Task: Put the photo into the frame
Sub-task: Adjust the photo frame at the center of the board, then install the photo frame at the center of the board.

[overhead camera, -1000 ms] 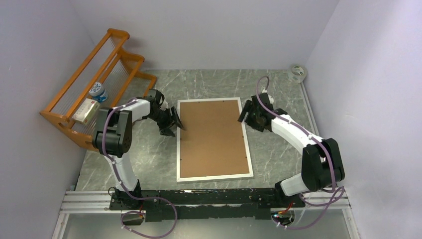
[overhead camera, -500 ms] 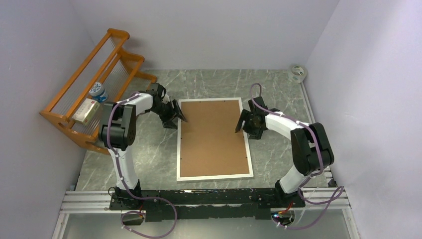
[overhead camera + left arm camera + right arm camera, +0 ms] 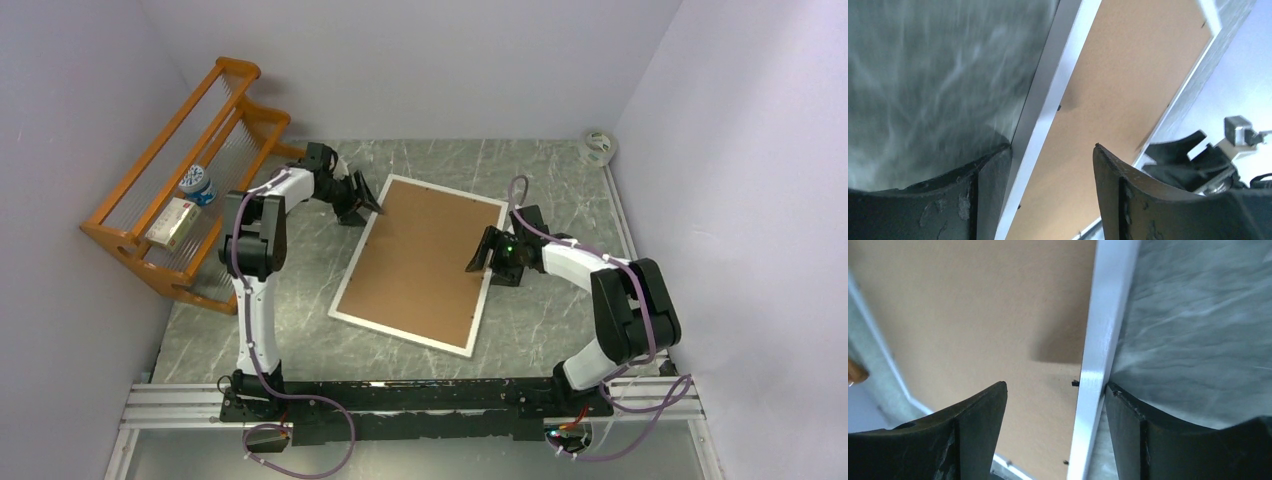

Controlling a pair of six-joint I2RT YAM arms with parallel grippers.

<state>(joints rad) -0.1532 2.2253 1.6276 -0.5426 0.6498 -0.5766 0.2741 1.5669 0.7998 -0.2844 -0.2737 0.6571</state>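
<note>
**Straddling the frame's two long edges, one gripper on each side**

The frame lies flat on the table with its brown back up. It sits askew: its long axis runs from the near-left to the far-right in the overhead view.

The left gripper sits on the left long edge, close to the far corner. The right gripper sits on the right long edge, about halfway along. The two holds face each other across the short axis but are staggered along the long one.

Both wrist views show the fingers spread, with the white rim running between them. One finger is out over the table and the other over the brown back, so neither gripper is pinching the rim. The right gripper's outer finger appears to touch the rim's outside edge.

The photo shows in no view; whether it lies under the back cannot be told.

Any lift or turn will likely pivot on this staggered pair of holds, and neither arm is clearly the nearer.

Counted:
- one frame
- two grippers
- one orange rack at the far left, holding one box and one jar
- one roll of tape at the far-right corner
</note>
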